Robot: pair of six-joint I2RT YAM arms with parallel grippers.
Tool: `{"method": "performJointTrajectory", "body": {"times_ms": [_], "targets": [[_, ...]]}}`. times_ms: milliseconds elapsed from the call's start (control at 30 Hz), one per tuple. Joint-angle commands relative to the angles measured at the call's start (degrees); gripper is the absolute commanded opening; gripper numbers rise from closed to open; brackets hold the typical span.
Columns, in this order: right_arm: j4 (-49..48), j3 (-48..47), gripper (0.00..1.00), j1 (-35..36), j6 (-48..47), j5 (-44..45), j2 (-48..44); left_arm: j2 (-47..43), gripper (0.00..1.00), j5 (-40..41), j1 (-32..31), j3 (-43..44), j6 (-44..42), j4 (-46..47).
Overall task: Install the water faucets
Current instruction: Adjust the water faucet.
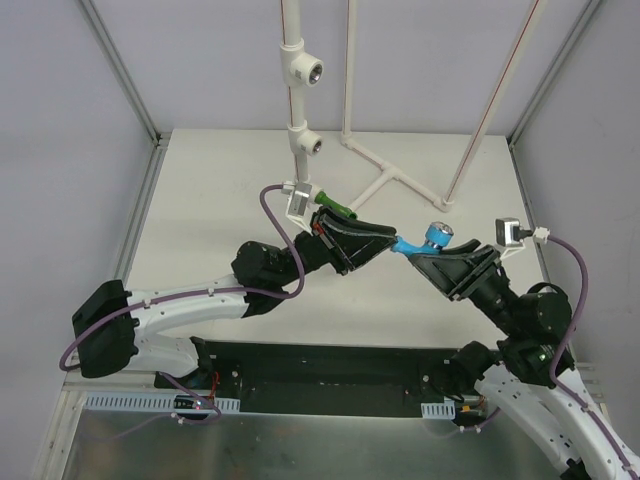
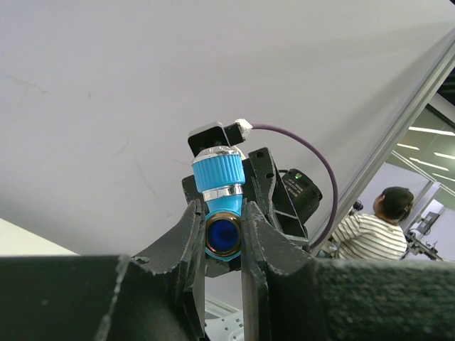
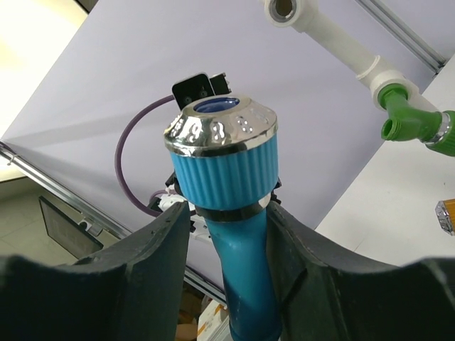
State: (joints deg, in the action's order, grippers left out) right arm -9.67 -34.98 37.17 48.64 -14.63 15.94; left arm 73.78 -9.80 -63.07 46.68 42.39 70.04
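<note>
near the white plastic pipe riser [image 1: 296,120], left end effector [image 2: 222,210] pinches the light blue plastic faucet [image 2: 219,174]; right end effector [image 3: 227,212] straddles its stem, cannot tell if gripping.

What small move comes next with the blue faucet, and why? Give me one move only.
Probably close the right tool on the blue faucet. The left tool pinches the faucet's spout end, and the right one straddles its stem, so closing it would let both hold the faucet.
</note>
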Motion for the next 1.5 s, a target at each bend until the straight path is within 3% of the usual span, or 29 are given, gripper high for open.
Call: {"method": "performJointTrajectory", "body": {"times_ms": [0,400,1233,1333,1433,1467], "targets": [[-7.29,-0.26,0.5,-0.08,1.01,-0.13,1.72,0.23,0.0,1.45,-0.65,2.72,-1.17,7.83],[-12.12,-0.44,0.47,-0.08,1.72,-0.22,5.23,1.98,0.0,1.54,-0.65,3.42,-0.82,11.26],[-10.37,-2.02,0.44,-0.08,0.31,-1.19,5.68,3.13,0.0,-5.05,-0.65,6.5,2.96,4.5],[-10.63,-1.93,0.35,-0.08,0.14,-1.01,5.5,3.21,0.0,-5.32,-0.65,6.32,3.4,4.14],[-10.54,-1.84,0.04,0.01,0.05,-1.01,5.41,3.21,0.0,-5.58,-0.65,6.06,3.75,4.23],[-10.28,-1.93,0.0,-0.08,-0.04,-0.92,5.33,3.21,0.0,-5.49,-0.65,5.97,3.84,4.23]]}}
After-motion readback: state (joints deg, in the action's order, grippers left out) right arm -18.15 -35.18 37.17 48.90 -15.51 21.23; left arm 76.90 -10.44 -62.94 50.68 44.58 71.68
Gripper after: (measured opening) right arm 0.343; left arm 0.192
